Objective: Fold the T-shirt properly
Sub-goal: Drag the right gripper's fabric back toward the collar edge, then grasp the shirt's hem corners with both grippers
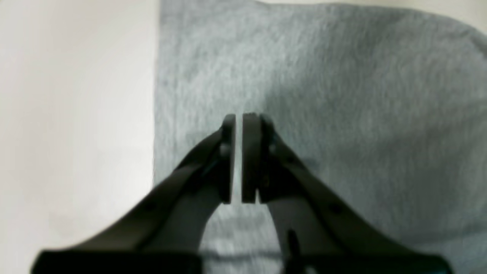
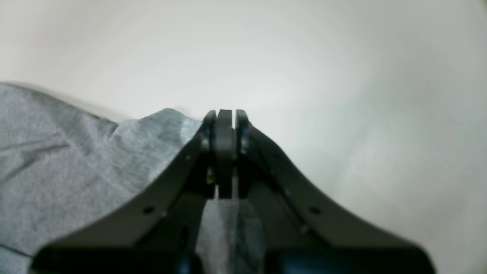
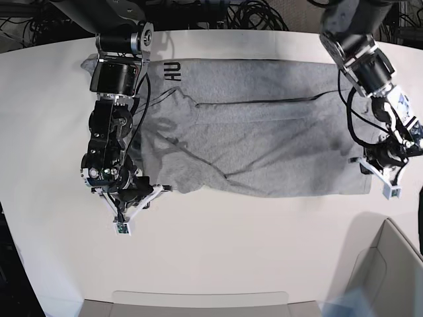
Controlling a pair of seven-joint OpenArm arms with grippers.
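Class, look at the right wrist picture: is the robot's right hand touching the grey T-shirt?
Not touching. The right wrist view shows the right hand closed, with the T-shirt lying below its fingers.

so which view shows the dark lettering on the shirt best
The base view: dark lettering sits near the T-shirt top edge, partly hidden by the arm. Both wrist views show only plain grey fabric, no letters.

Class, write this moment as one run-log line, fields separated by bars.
T-shirt spread flat on table | right gripper shut above T-shirt edge | left gripper slightly open over T-shirt
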